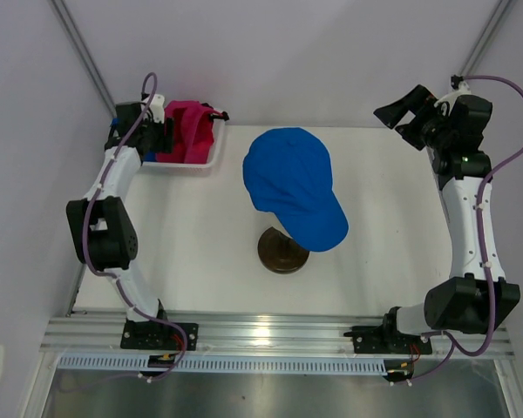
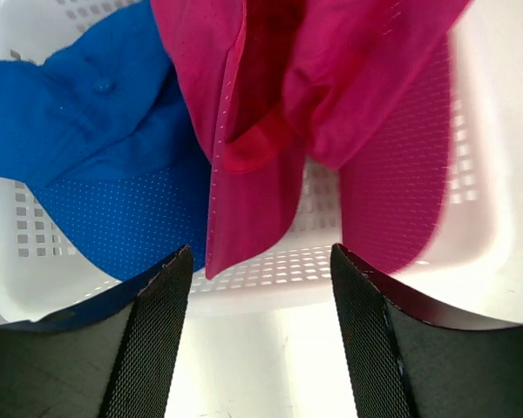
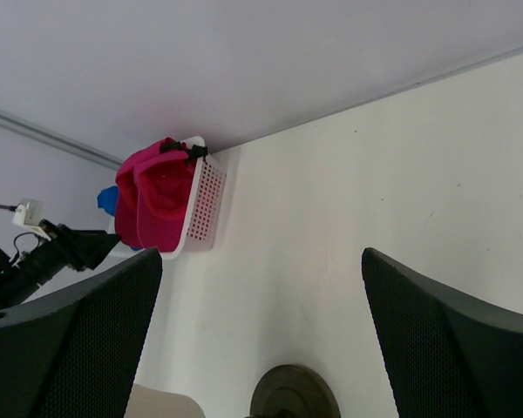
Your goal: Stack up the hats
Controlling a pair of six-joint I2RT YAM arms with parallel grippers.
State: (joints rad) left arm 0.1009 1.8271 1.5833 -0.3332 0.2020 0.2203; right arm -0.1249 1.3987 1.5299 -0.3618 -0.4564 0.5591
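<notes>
A royal blue cap sits on the mannequin head over its dark round base at the table's middle. Magenta caps lie in the white mesh basket at the back left. In the left wrist view a magenta cap and a blue cap fill the basket. My left gripper is open and empty, hovering at the basket's near rim. My right gripper is open and empty, raised at the back right, its fingers wide apart.
The right wrist view shows the basket with magenta caps far off and the dark base below. White walls enclose the table on three sides. An aluminium rail runs along the near edge.
</notes>
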